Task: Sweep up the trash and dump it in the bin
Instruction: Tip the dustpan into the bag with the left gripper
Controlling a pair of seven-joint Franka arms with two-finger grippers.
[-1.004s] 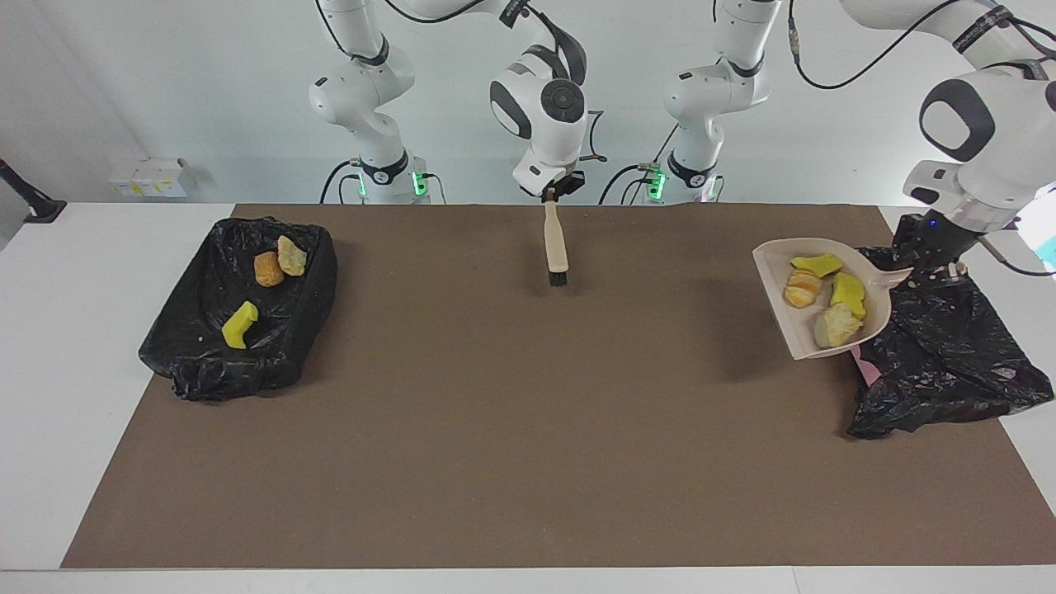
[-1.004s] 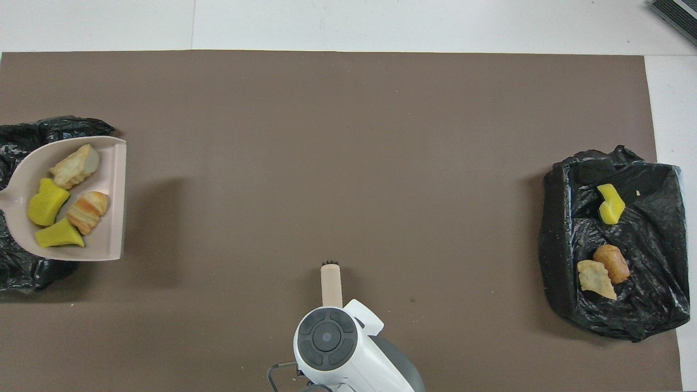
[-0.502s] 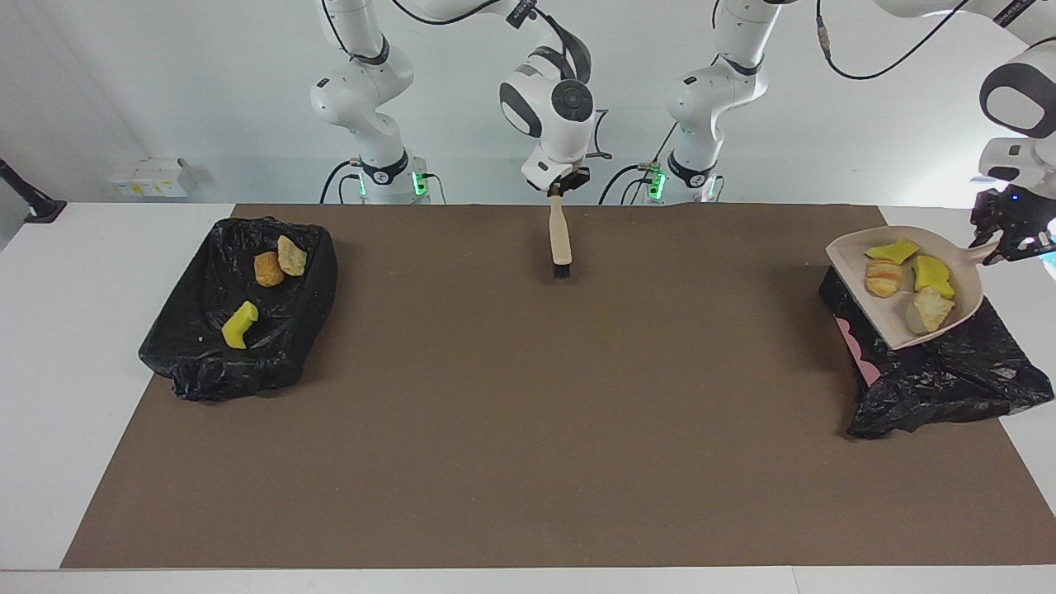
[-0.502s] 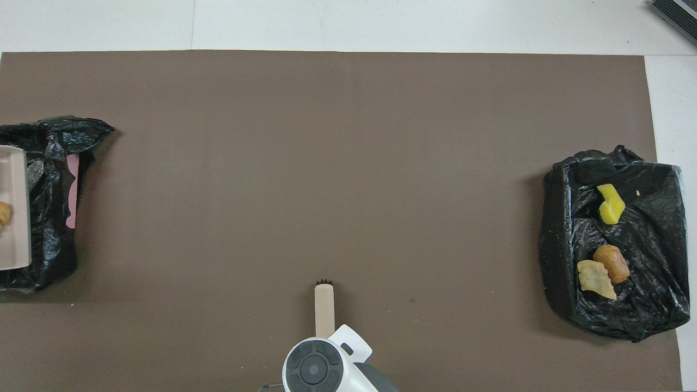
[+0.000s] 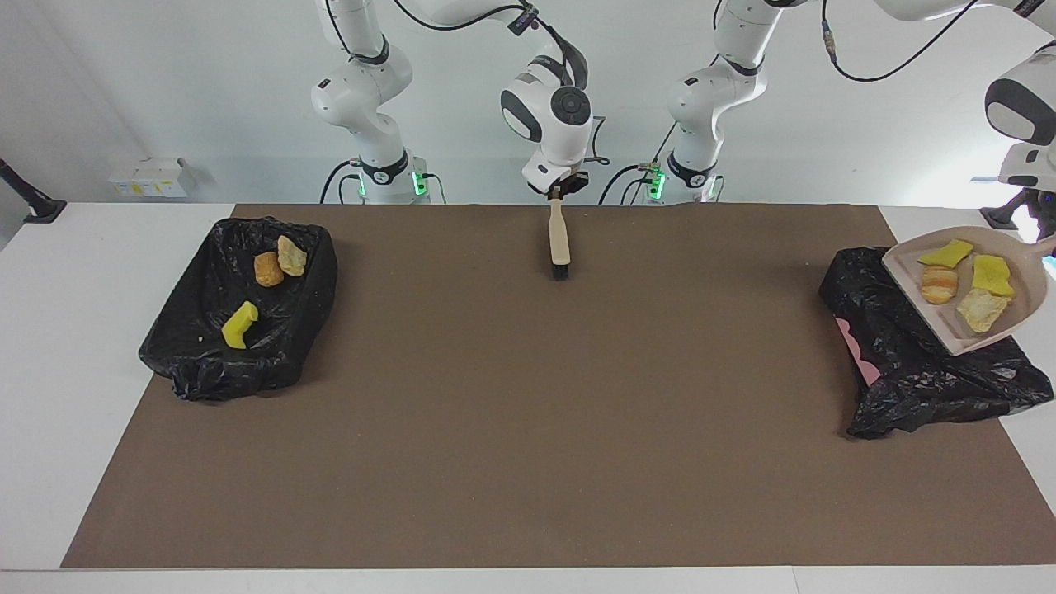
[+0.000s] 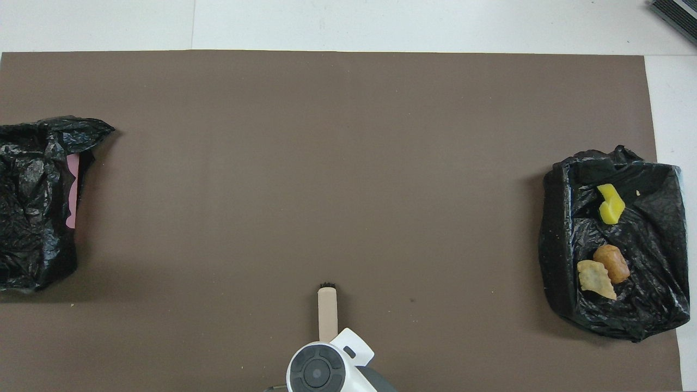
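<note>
A beige dustpan (image 5: 965,289) hangs tilted over the black-bagged bin (image 5: 916,363) at the left arm's end of the table. It carries trash: two yellow sponge pieces (image 5: 990,275) and two bread chunks (image 5: 939,285). My left gripper (image 5: 1041,239), at the edge of the facing view, is shut on the pan's handle. The overhead view shows this bin (image 6: 32,218) without the pan. My right gripper (image 5: 559,188) is shut on the handle of a beige brush (image 5: 558,239), bristles down on the brown mat close to the robots; the brush (image 6: 327,313) also shows from overhead.
A second black-bagged bin (image 5: 239,313) at the right arm's end holds a yellow sponge piece (image 5: 240,325) and two bread chunks (image 5: 279,262). A pink wall (image 5: 854,351) shows under the first bin's bag. The brown mat (image 5: 528,429) covers the table's middle.
The left arm has carried the loaded dustpan from the mat side of its bin up and outward over it, out of the overhead view. The right arm drew the brush slightly toward the robots.
</note>
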